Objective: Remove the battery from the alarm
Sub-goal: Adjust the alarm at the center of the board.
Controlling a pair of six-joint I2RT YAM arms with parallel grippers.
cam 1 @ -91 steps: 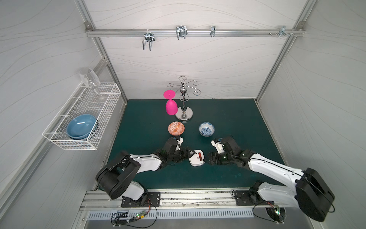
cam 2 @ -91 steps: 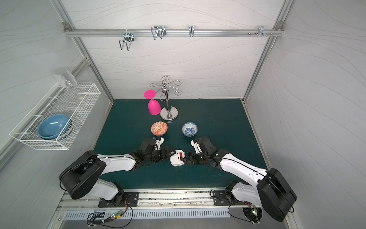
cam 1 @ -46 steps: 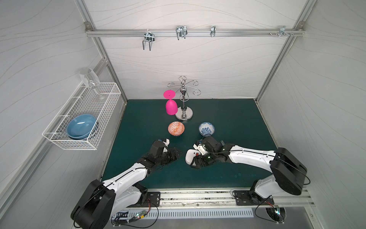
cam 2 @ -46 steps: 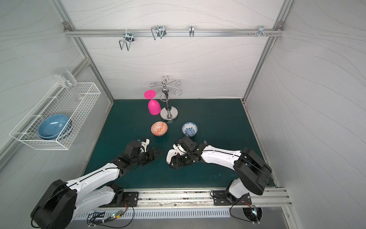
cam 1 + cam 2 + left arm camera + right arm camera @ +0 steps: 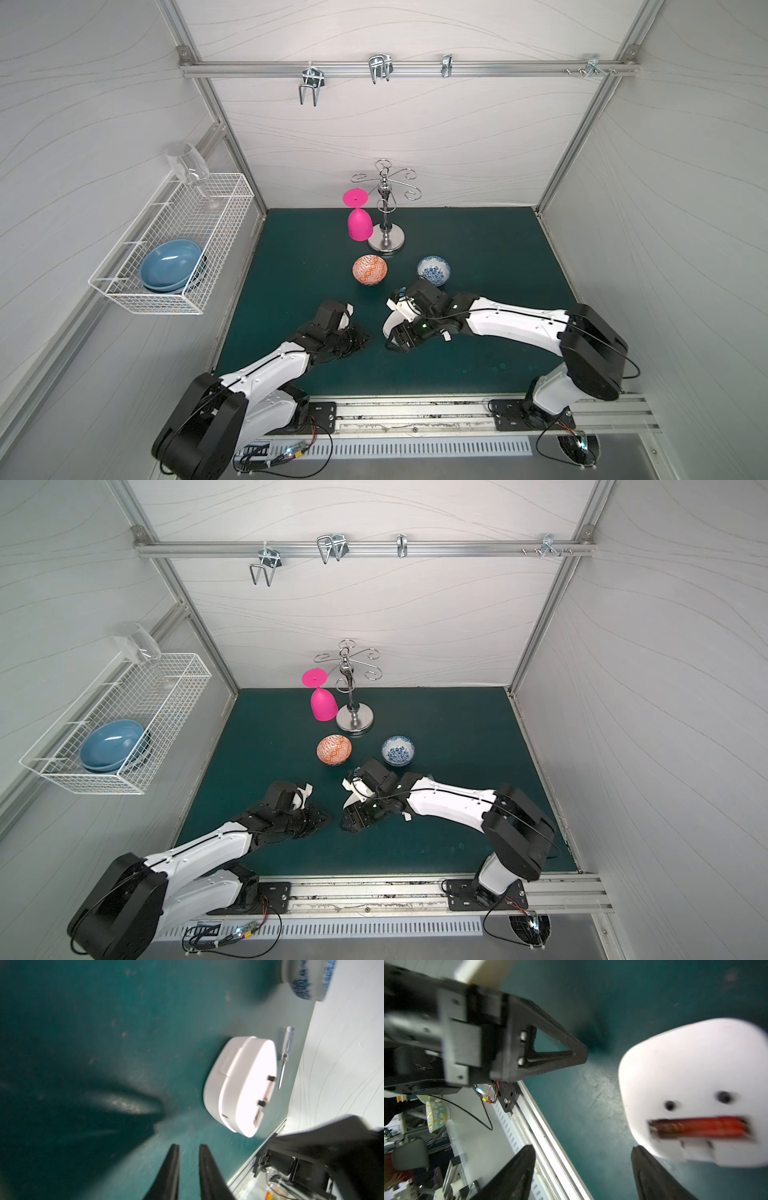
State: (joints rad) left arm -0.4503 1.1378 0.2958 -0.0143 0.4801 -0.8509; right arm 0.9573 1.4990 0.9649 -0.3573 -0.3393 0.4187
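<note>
The battery, red, sits in its open slot along one edge of the alarm. The alarm lies back-up on the green mat, in the middle of the front half. In both top views only a white sliver of the alarm shows, under the right arm's wrist. The right gripper has its fingers spread wide with nothing between them. The alarm's slot edge lies just past one fingertip, and the blur hides whether they touch. A clear-handled screwdriver lies well to the right of the alarm, apart from it, on the side away from the left gripper. That gripper's fingers are drawn close, with a narrow slit of bare mat between them and nothing pinched. It is low over the mat and faces the alarm across a strip of bare mat. The orange bowl and the blue-and-white bowl stand behind the grippers, the latter near the right wrist. Further back stand the metal stand and the pink glass. Bare mat runs from the alarm to the front rail.
</note>
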